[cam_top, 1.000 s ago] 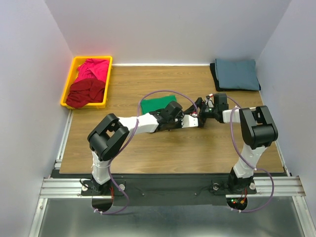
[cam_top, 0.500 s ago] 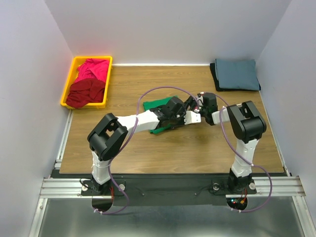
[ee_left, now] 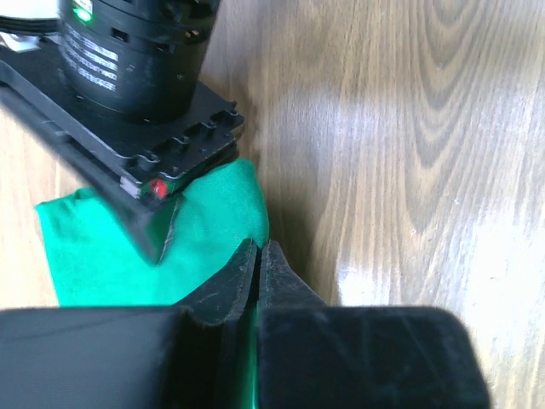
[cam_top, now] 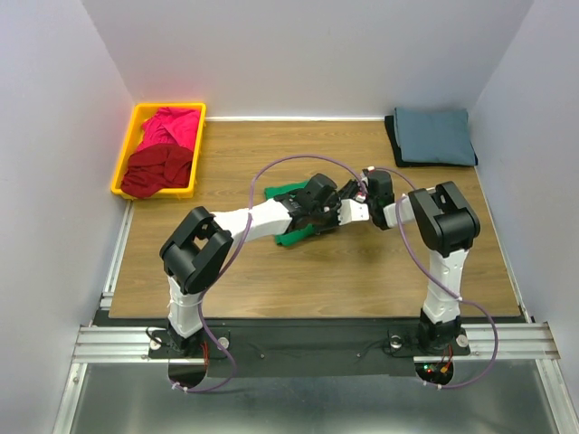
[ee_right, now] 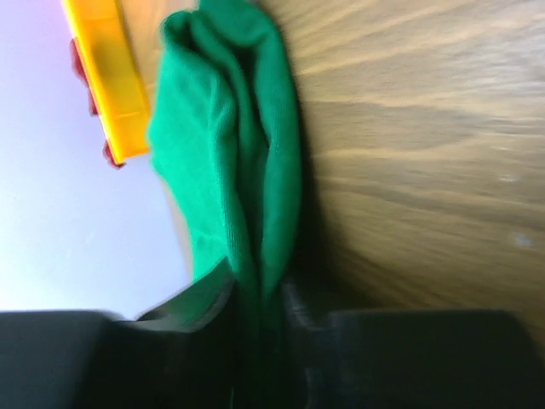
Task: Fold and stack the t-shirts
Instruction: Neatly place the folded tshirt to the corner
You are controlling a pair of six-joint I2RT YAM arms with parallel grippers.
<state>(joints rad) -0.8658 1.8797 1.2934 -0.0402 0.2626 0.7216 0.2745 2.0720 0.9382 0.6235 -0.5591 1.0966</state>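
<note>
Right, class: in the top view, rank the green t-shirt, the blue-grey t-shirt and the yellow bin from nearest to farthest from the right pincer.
1. green t-shirt, mid-table, gripped by the right pincer.
2. blue-grey t-shirt, back right corner.
3. yellow bin, back left corner.

Even, bright overhead light; white glare streaks the bench [ee_left: 409, 213] beyond the left pincer [ee_left: 258, 256]; right-wrist view blurred.

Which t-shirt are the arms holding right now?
The bright green t-shirt mid-table, pinched by the left gripper and right gripper. The pink t-shirt and dark red t-shirt lie in the yellow bin; the blue-grey t-shirt lies folded far right.
</note>
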